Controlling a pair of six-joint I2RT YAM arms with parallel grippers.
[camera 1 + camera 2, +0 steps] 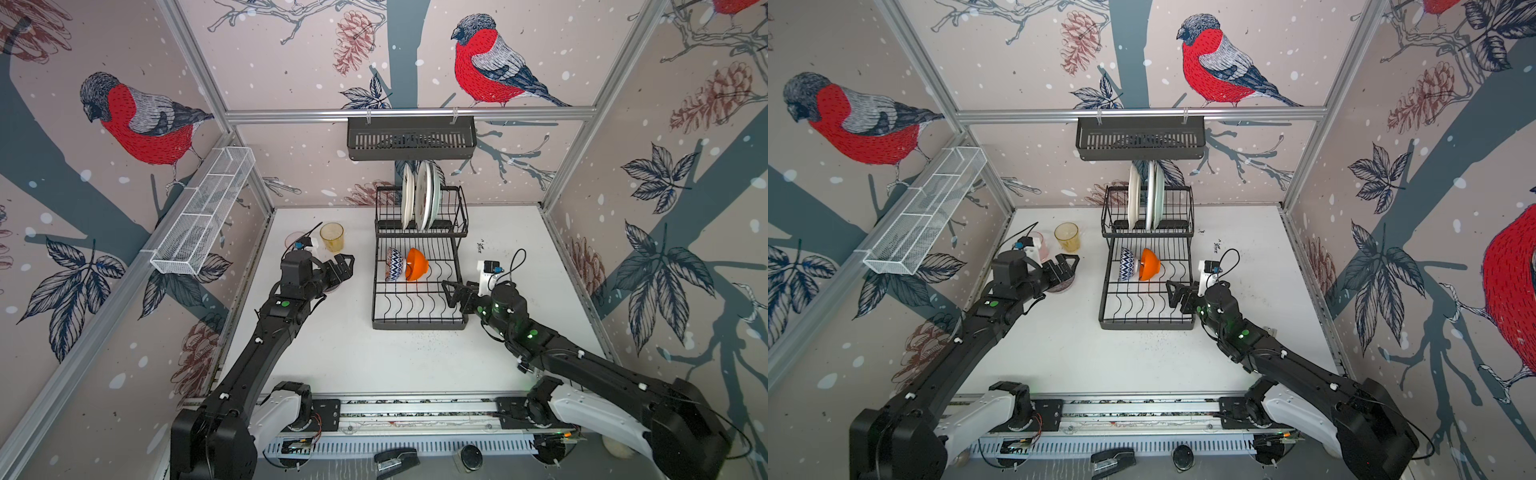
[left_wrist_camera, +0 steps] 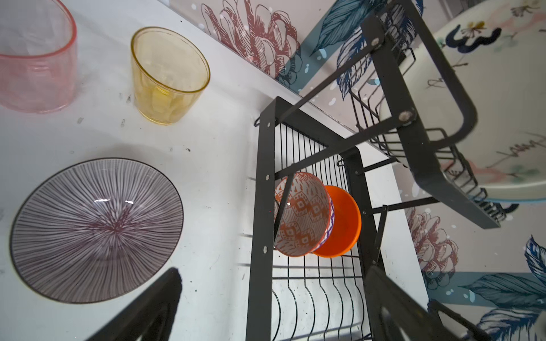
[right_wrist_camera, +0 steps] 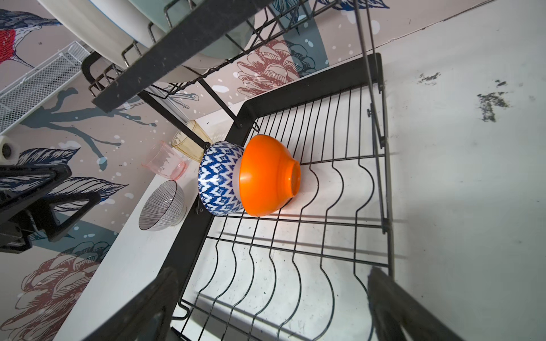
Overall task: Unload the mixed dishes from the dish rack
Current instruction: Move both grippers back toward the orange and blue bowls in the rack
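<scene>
The orange bowl point(image 1: 417, 264) lies on its side, foot toward the nearer right gripper point(image 1: 452, 294), which is open and empty. The left gripper point(image 1: 343, 270) is open too.

No text, label, brand or number can be read in any view. The nearest to writing is on a flowered plate point(image 2: 502, 97) standing in the upper basket of the rack: in the left wrist view, thin dark strokes that look like handwriting run across its face, but no letter can be made out. On the white surface point(image 1: 519, 232), just right of the rack, there is a small dark scribble point(image 1: 481, 247). It shows in both top views and is too small and smudged to read.
</scene>
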